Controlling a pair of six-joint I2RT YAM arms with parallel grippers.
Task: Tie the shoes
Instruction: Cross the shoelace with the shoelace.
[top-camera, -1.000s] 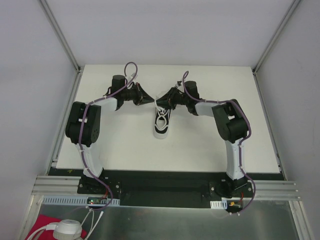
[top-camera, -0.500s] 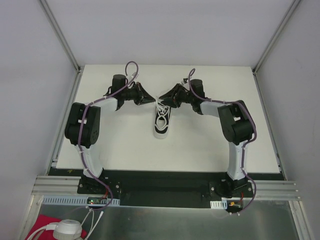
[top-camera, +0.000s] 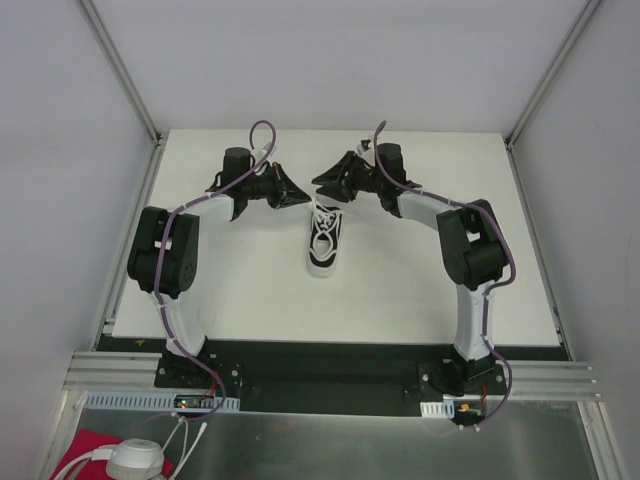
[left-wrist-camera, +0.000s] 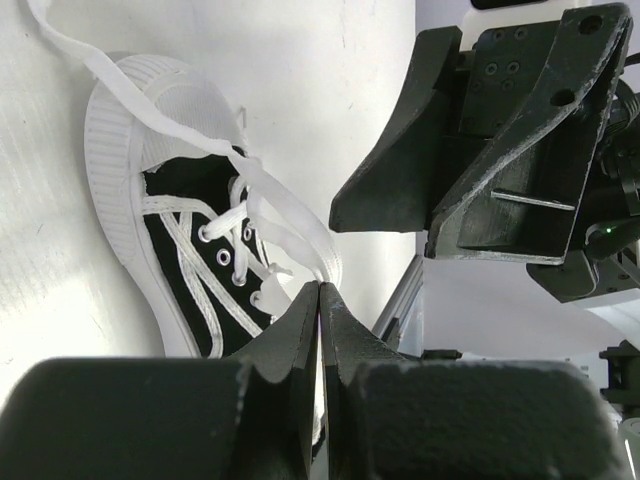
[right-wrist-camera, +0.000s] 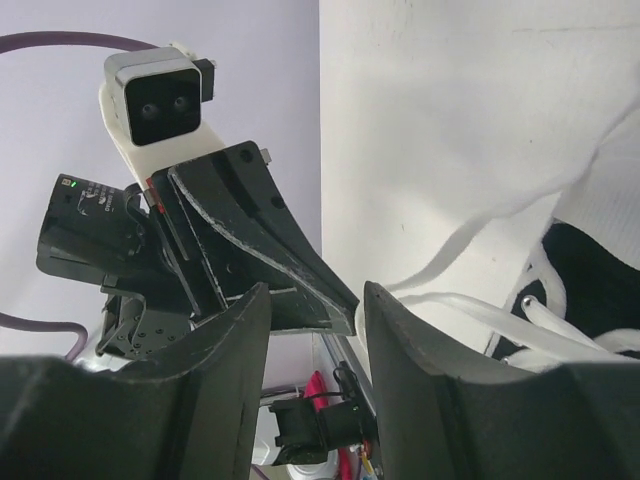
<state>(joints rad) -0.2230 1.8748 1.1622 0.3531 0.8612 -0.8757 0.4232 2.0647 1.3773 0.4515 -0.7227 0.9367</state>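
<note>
The shoe (top-camera: 324, 243) is a small black sneaker with a white sole. It lies mid-table with its toe toward the far edge, and it also shows in the left wrist view (left-wrist-camera: 180, 250). My left gripper (top-camera: 303, 201) sits just left of the shoe's toe end, shut on a white lace (left-wrist-camera: 290, 225) that runs up from the eyelets into its tips (left-wrist-camera: 320, 288). My right gripper (top-camera: 319, 182) hovers beyond the shoe's toe end, tips facing the left gripper. Its jaws (right-wrist-camera: 315, 290) stand open with nothing between them. A loose lace trails across the shoe's toe.
The white table top (top-camera: 230, 290) ends at metal rails on the left, right and near sides. Grey walls close in the back and both sides. A red cloth (top-camera: 85, 450) and white cables lie below the near rail, off the table.
My right gripper has opened and pulled back from the shoe toward the far edge, letting go of the lace. The left gripper and the shoe have stayed put.
</note>
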